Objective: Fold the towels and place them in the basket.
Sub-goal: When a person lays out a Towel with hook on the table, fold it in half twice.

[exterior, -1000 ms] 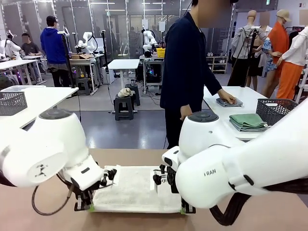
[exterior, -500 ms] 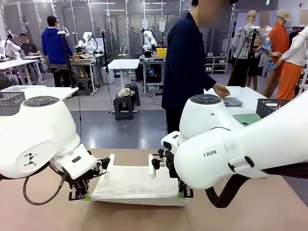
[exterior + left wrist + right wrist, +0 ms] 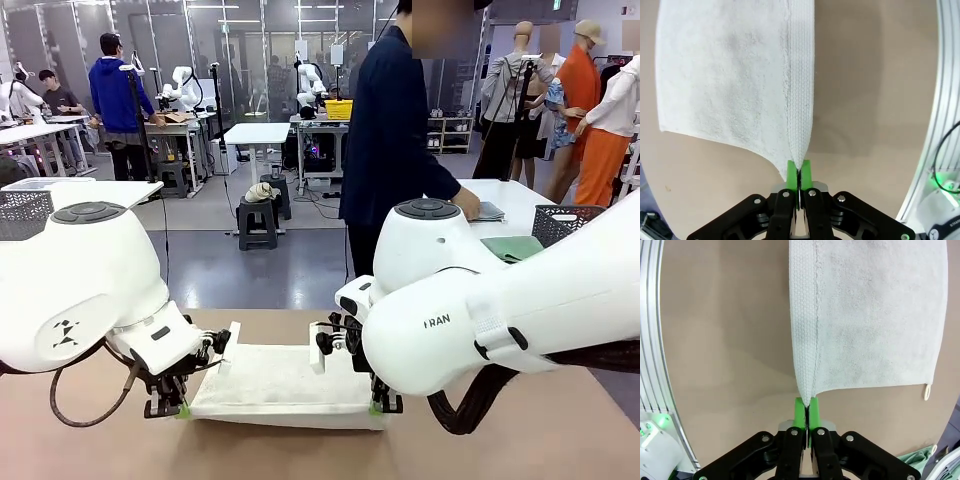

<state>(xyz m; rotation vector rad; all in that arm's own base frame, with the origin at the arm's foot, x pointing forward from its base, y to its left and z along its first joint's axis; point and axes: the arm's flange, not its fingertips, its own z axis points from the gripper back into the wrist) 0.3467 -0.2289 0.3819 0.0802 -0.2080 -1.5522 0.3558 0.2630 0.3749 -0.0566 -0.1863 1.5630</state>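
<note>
Dark letters on the right arm point(image 3: 500, 310) seem to read "FRAN", the rest curving out of sight; nothing else is legible.

Glossy white bulbous left arm point(image 3: 85, 290) and right arm point(image 3: 520, 300), round grey caps point(image 3: 88, 212), ribbed black cable point(image 3: 468, 412). The left gripper point(image 3: 799, 169) and right gripper point(image 3: 806, 407) are black, screw-studded and green-padded. Lettering point(image 3: 436, 322) perhaps reads "FRAN".

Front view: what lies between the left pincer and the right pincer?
The cream-white towel spans the whole stretch, as the front view shows. The left pincer and the right pincer are each shut on one near corner of it.
</note>
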